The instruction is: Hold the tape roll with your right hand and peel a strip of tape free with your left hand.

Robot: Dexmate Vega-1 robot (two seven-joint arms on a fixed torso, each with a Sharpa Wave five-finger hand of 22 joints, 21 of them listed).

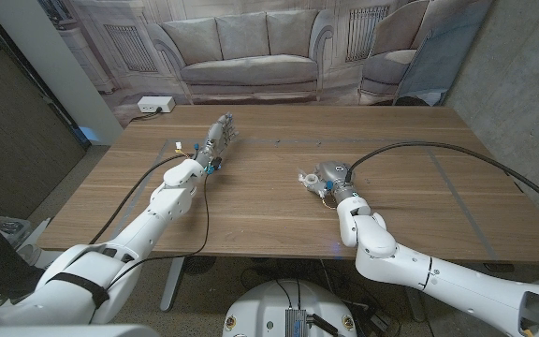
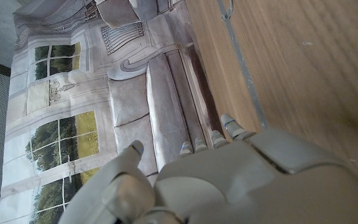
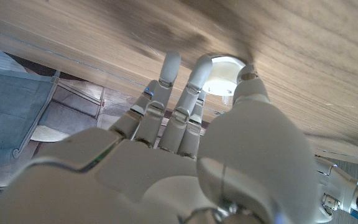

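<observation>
My table (image 1: 251,201) is wood with a matt, evenly brown finish, the grain running in long streaks; in the right wrist view the grain reads fine and smooth. Thin grey tape strips mark lines on the board. My left hand (image 1: 218,136) and right hand (image 1: 324,180) look like hard moulded plastic, light grey, with a soft satin sheen; the arm shells are glossier white plastic. The tape roll (image 3: 224,73) looks white and smooth, faintly glossy. The cable (image 1: 457,154) on the right arm has a matt black rubbery jacket. The backdrop (image 1: 251,47) looks like printed cloth, matt.
</observation>
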